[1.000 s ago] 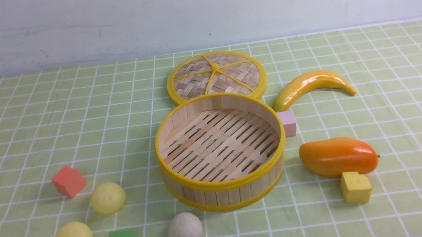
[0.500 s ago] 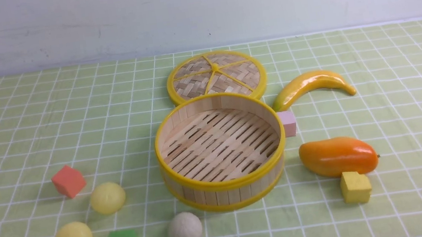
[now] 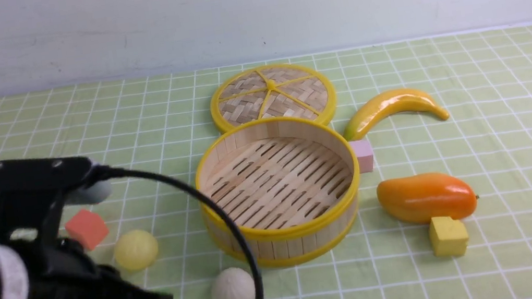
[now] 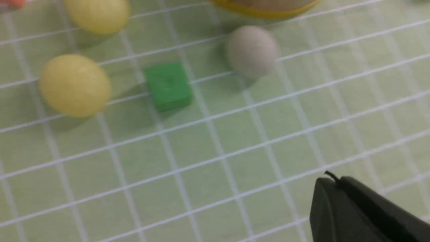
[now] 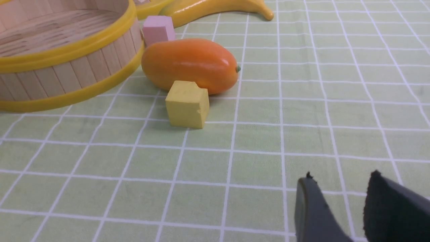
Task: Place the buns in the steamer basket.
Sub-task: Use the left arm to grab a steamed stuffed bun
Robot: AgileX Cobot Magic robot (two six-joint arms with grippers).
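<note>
While buns [image 4: 251, 50] lie outside steamer basket [image 3: 283, 231], left claw [image 4: 331, 185] closed, empty; right claw [image 5: 341, 177] parted, empty.

The steamer basket [image 3: 284, 231] stands in the middle of the table [image 3: 506, 134], with its lid [image 3: 272, 97] flat behind it. A white bun [image 3: 233, 290] lies just in front of it. A yellow bun [image 3: 136, 249] sits to the left beside a red cube [image 3: 86, 228]. The left arm [image 3: 28, 290] (black, blurred) covers the near-left corner.
</note>
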